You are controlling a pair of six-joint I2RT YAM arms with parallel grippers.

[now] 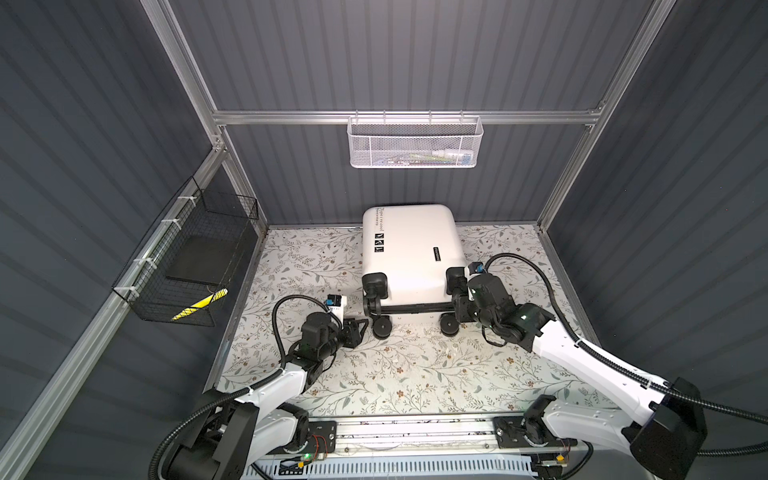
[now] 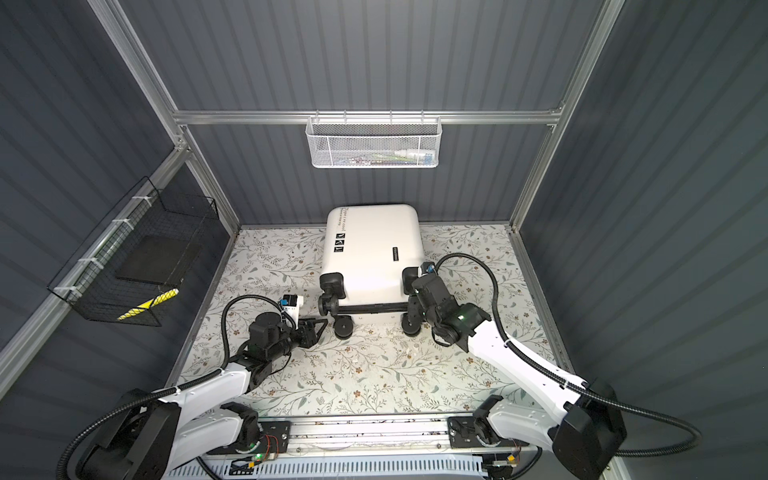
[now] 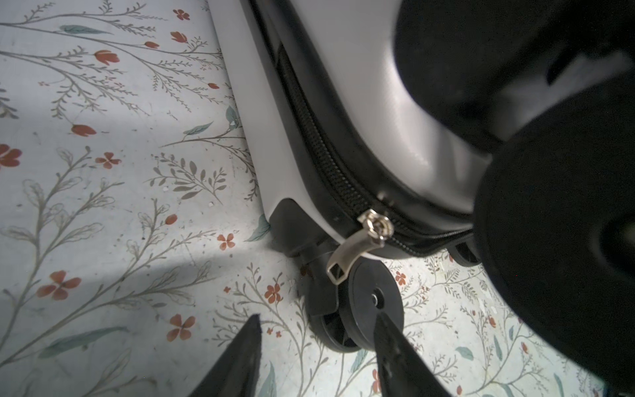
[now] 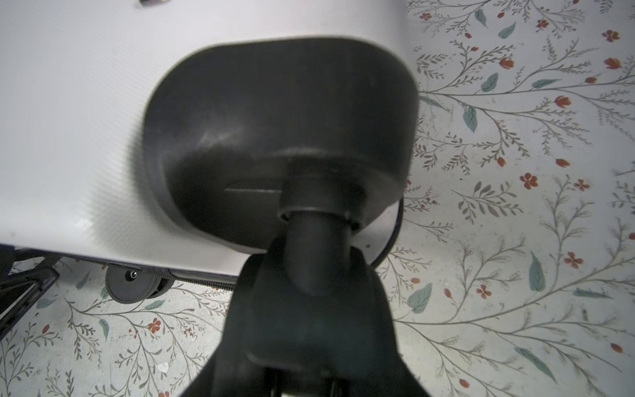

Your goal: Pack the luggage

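The luggage [image 1: 411, 249] [image 2: 374, 245] is a white hard-shell suitcase lying flat at the back of the table. It is zipped shut, with its black wheels toward the front. My left gripper [image 1: 363, 326] [image 3: 316, 323] hovers low, just to the left of the near-left wheel [image 3: 374, 302]. Its jaws stand apart with nothing between them. A silver zipper pull [image 3: 347, 254] hangs at that corner, above the wheel. My right gripper [image 1: 459, 305] [image 4: 311, 292] is shut on the upper right wheel, below its black corner housing [image 4: 275, 120].
A white mesh basket [image 1: 413, 143] holding small items hangs on the back wall rail. A black wire basket [image 1: 187, 266] on the left wall holds a dark flat thing and a yellow-and-black item [image 1: 199, 305]. The floral table surface [image 1: 415, 374] stretches in front of the luggage.
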